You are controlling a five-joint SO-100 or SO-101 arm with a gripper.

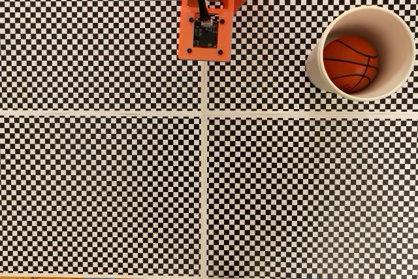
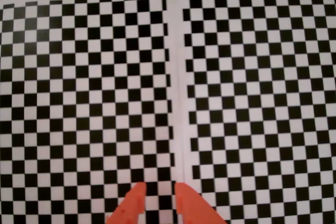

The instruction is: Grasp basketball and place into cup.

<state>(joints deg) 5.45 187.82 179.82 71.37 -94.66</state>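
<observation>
We find the basketball [image 1: 351, 63] already sitting inside the cup [image 1: 398, 34], low against the bottom, with the cream wall rising around it on every side. In the fixed view the cup stands upright on the checkered worktop [image 1: 98, 181], well apart from the orange arm [image 1: 212, 11], off to the arm's right as that view shows it.

We judge the ball to be light and slightly springy, a hollow toy with a pebbled skin that should give the pads decent friction. Its roundness is the tricky part: a hold off its widest line would squeeze it out, so we would take it across the middle, the two fingers opposite each other. Inside the cup that is awkward, since the wall leaves little room beside the ball. The paper cup itself looks thin and light, easy to dent or tip if the rim is nudged.

In the wrist view the pincer [image 2: 157, 195] enters from the bottom edge, its two orange fingertips [image 2: 132, 203] standing a little apart with bare checkers showing between them. We read it as released and holding nothing. It hovers over the pale seam where the checkered sheets meet, pointing at bare worktop. Ball and cup lie away to its side. As things stand, we judge the placing done.
</observation>
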